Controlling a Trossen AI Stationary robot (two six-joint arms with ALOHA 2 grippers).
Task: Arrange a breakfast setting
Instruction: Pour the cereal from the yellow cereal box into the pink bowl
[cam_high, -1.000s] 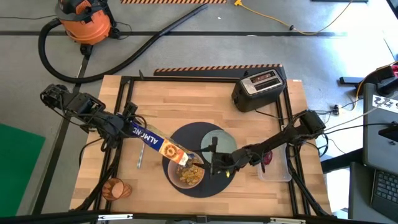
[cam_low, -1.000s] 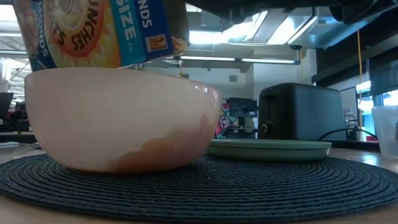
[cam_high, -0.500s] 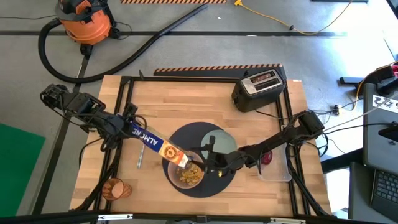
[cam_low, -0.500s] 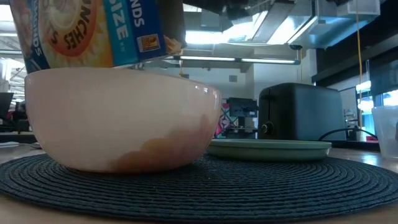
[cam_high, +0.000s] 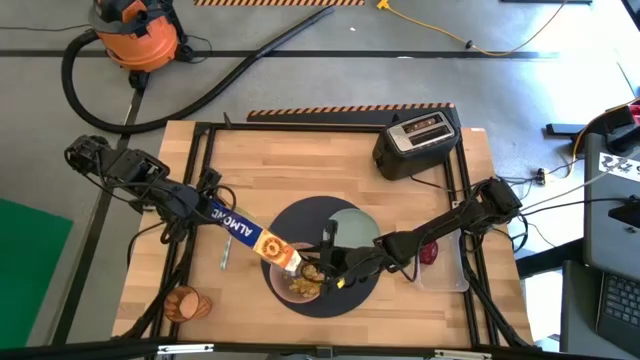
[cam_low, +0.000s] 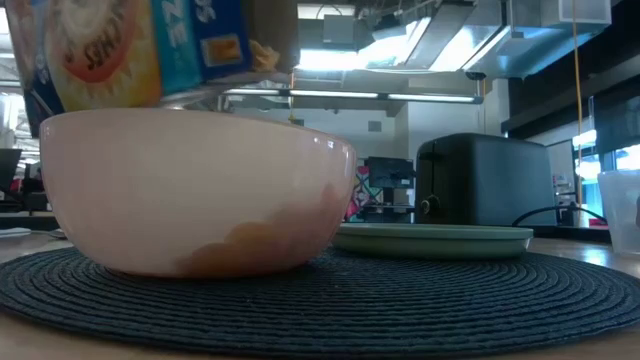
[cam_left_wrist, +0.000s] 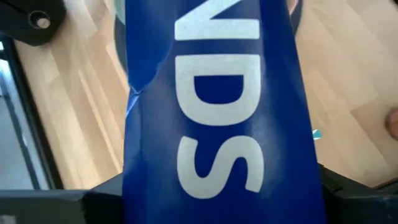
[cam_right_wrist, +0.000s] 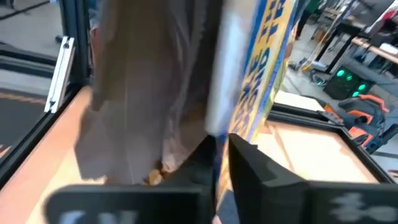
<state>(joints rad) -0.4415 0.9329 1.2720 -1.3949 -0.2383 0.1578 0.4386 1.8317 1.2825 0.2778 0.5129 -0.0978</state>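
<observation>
A blue cereal box (cam_high: 250, 236) slants down over the pink bowl (cam_high: 297, 285), which holds cereal and stands on the round dark mat (cam_high: 352, 292) next to the pale green plate (cam_high: 356, 226). My left gripper (cam_high: 205, 207) is shut on the box's upper end. My right gripper (cam_high: 323, 264) is at the box's open lower end, shut on a thin cardboard edge. A metal spoon (cam_high: 224, 256) lies on the wood left of the mat. An orange cup (cam_high: 186, 303) lies at the near left corner. A red apple (cam_high: 430, 252) sits at the right. My left gripper pinches the box's two broad faces (cam_left_wrist: 214, 186) between its fingers, at the end away from the bowl. It comes slanting down from the table's left, along the box. The box is lifted clear and tilted, mouth down over the bowl. My right gripper pinches a thin cardboard edge (cam_right_wrist: 219, 144) at the box's open end between its two fingers (cam_right_wrist: 249, 168). The fingers come about level from the table's right side. The open end hangs just above the bowl's rim (cam_low: 200, 115).
A black toaster (cam_high: 417, 140) stands at the far right corner. A clear container (cam_high: 446, 268) lies near the right edge with the apple in it. Black frame rails (cam_high: 196, 190) run along the table's sides. Bare wood lies at the far left of the table.
My right gripper has gone toward the table's left, from over the mat up to the box's open end. The box's lower end has shifted a little toward the left and near edge over the bowl.
</observation>
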